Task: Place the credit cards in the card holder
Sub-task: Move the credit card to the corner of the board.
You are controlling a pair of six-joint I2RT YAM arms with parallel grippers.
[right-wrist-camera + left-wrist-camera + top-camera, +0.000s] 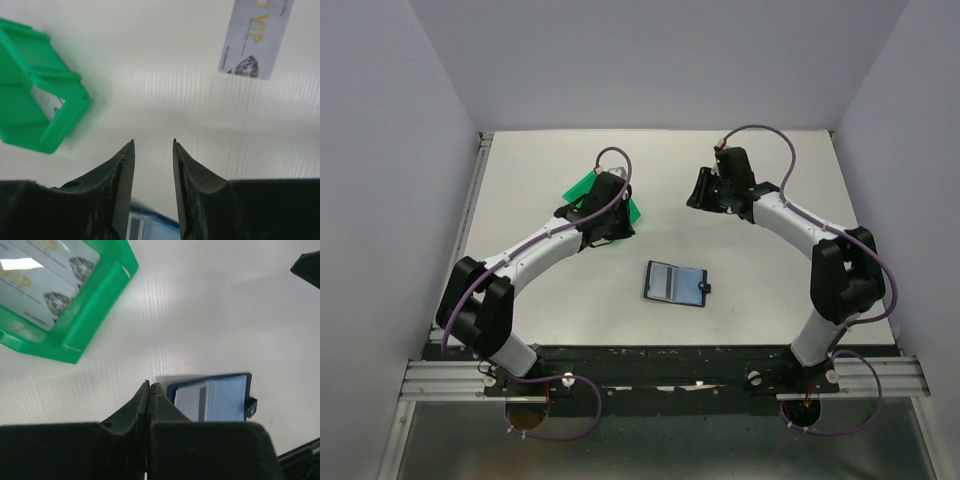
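Observation:
The card holder (676,284) lies open on the table, dark blue, its snap tab to the right. A grey credit card with a dark stripe (192,402) sits in its left half. Another pale credit card with VIP print (255,37) lies flat on the table, well beyond my right gripper (153,142), which is open with nothing between its fingers. More printed cards (45,285) lie inside the green bin (95,305). My left gripper (149,385) is shut and empty, hanging between the bin and the holder (220,397).
The green plastic bin (582,186) sits at the back left, partly under my left arm. My right gripper (700,195) hovers at the back, right of the bin. Grey walls close in the table on three sides.

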